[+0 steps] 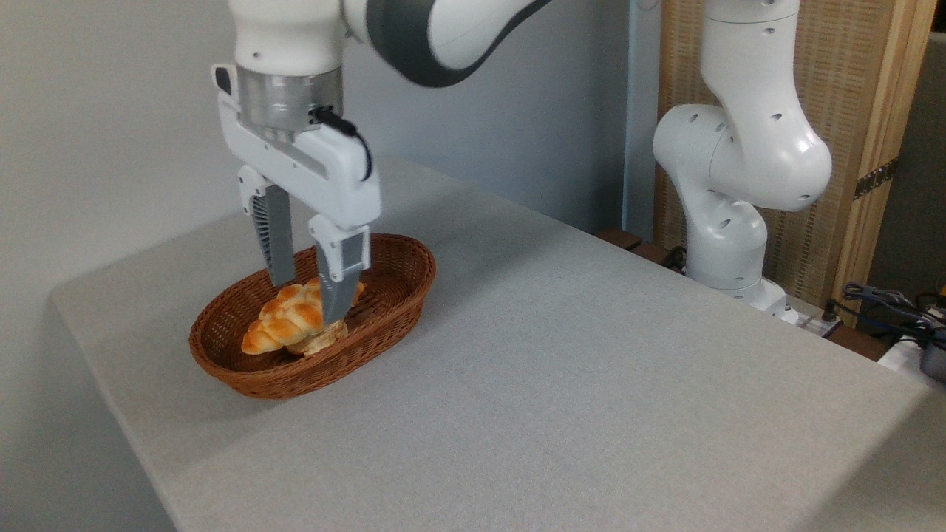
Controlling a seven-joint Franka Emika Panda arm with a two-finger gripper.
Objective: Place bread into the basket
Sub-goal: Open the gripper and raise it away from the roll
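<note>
The braided golden-orange bread [284, 325] lies lengthwise inside the reddish-brown wicker basket [403, 292], low near its floor, with its golden top turned toward the camera. My gripper [309, 303] hangs over the basket. Its two fingers stand on either side of the loaf's middle, one behind it and one in front, open above the crust. The far fingertip is in view above the bread. The basket sits on the grey table [562, 384] near its far left corner.
The arm's white base [728, 222] stands at the table's far right edge, in front of a woven screen. Cables and a small device [902, 310] lie beyond the right edge. A pale wall runs behind the table's left side.
</note>
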